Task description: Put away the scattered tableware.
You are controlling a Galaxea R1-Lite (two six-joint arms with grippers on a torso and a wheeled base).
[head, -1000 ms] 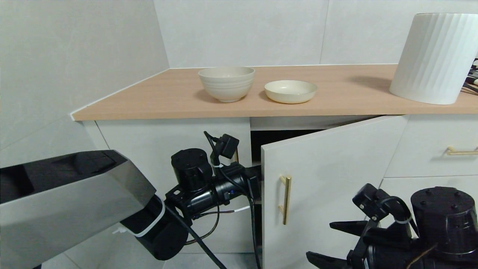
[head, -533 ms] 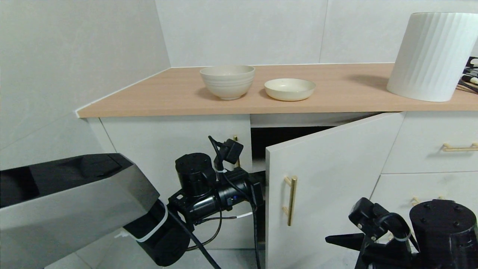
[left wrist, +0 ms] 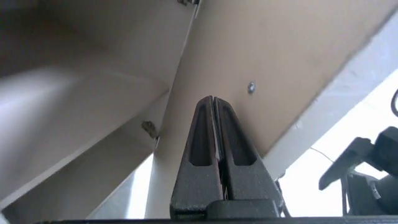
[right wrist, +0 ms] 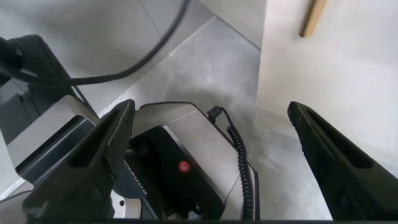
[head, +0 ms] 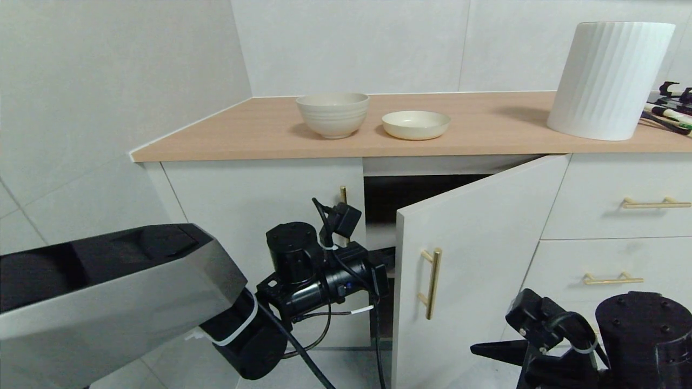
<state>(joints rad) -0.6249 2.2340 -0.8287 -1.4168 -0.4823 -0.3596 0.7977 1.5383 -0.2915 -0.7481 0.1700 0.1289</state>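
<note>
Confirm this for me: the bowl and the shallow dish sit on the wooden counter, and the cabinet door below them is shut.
Not quite. The cabinet door is not shut: it stands swung open, with the dark cabinet interior showing behind it in the head view. The rest holds: the bowl and the shallow dish sit on the wooden counter.

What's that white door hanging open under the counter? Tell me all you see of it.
The cabinet door is a flat white panel with a slim brass-coloured bar handle upright near its free edge. It stands partly open below the wooden countertop, hinged on the side by the drawers, dark opening behind. The left gripper, jaws shut, sits behind its free edge; contact is unclear.
</note>
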